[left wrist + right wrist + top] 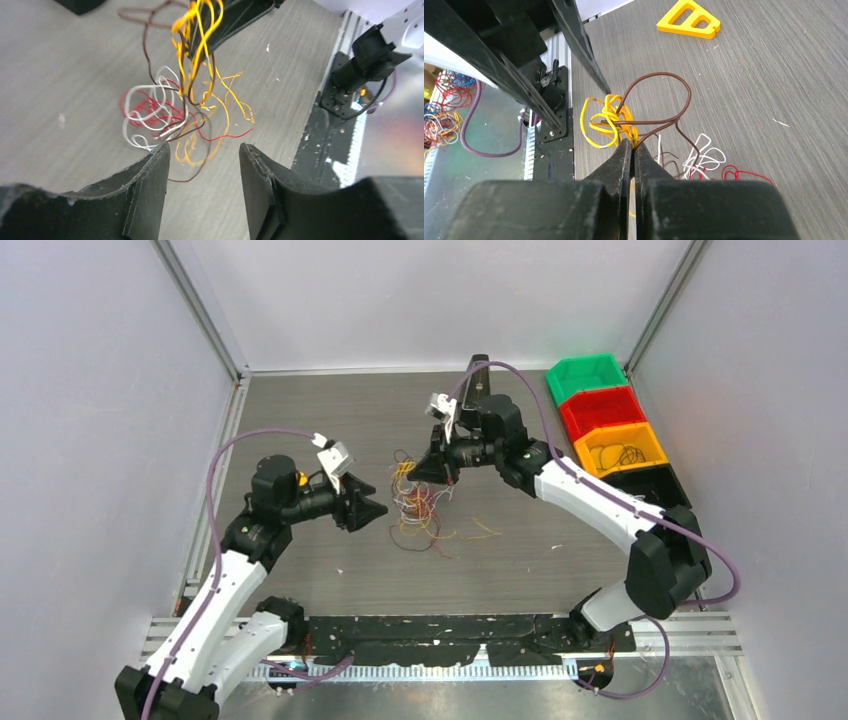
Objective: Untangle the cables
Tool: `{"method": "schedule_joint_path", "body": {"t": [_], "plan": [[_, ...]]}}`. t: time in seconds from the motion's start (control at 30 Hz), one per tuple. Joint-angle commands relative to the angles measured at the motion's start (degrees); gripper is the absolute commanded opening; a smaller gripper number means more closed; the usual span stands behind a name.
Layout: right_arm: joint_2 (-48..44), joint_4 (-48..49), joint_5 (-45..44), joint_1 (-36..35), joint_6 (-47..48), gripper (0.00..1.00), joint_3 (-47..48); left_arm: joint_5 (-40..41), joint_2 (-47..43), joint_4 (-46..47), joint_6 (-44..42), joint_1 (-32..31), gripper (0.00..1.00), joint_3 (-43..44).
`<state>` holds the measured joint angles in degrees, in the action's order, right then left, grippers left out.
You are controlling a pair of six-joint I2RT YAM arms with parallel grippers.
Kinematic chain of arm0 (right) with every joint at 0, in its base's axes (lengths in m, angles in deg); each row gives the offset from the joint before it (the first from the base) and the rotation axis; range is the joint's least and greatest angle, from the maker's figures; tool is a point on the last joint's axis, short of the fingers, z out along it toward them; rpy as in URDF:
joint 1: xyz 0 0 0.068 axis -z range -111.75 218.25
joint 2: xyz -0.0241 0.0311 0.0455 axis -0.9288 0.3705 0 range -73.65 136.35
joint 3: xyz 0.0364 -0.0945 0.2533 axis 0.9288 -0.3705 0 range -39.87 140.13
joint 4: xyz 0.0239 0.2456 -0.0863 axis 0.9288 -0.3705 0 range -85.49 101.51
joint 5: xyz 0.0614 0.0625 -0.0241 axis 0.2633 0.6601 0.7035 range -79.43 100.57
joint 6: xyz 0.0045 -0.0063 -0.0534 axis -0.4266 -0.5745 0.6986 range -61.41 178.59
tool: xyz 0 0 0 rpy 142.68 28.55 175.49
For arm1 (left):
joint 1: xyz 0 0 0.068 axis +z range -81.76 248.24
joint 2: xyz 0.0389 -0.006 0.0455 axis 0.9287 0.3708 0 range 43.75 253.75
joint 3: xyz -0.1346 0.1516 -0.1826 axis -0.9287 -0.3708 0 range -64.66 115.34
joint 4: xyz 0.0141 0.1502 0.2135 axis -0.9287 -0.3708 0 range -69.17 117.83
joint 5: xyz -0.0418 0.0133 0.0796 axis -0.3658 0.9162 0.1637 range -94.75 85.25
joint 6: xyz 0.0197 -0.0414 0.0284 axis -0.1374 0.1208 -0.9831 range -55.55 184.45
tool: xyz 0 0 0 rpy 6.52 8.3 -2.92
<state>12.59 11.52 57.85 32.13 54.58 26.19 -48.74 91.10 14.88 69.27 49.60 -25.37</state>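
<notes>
I see the grey table (pixel 300 420) with a row of bins (pixel 600 412) along its far right side. My right gripper (pixel 632 145) is pinched tight on the yellow and brown strands (pixel 616 120) at the top of the cables (pixel 420 505), holding them up at mid-table while the rest trails onto the surface. My left gripper (pixel 202 150) sits just beside the tangle, jaws apart, holding nothing.

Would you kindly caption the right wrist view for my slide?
Right fingers pinching yellow and brown wires over the table.
</notes>
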Motion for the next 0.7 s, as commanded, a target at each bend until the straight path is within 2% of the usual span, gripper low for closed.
{"method": "schedule_joint_path", "body": {"t": [0.0, 0.07, 0.17, 0.3, 0.47, 0.67], "plan": [[-5.0, -2.5, -0.6, -1.5, 7.8, 0.05, -0.2, 1.1, -2.8, -5.7, -15.2, 0.0, 0.56, 7.1], [-5.8, -4.2, -1.6, -2.5, 10.2, 0.05, -0.2, 1.0, -1.0, -5.6, -17.0, -1.2, 0.54, 10.4], [-6.1, -4.9, -3.5, -3.6, 11.8, 0.05, -0.5, 1.9, 2.6, -6.1, -18.1, -3.4, 0.45, 14.1], [-6.1, -5.0, -4.2, -3.9, 11.6, 0.05, -0.2, 2.2, 4.7, -5.5, -22.0, -6.0, 0.36, 14.7], [-6.2, -5.0, -4.6, -3.9, 11.1, 0.05, 0.1, -1.0, 4.9, -6.6, -23.3, -6.7, 0.36, 14.4], [-6.9, -5.4, -5.0, -3.9, 11.5, 0.05, -0.7, -4.8, 0.0, -9.1, -26.5, -5.5, 0.35, 11.5]]}}
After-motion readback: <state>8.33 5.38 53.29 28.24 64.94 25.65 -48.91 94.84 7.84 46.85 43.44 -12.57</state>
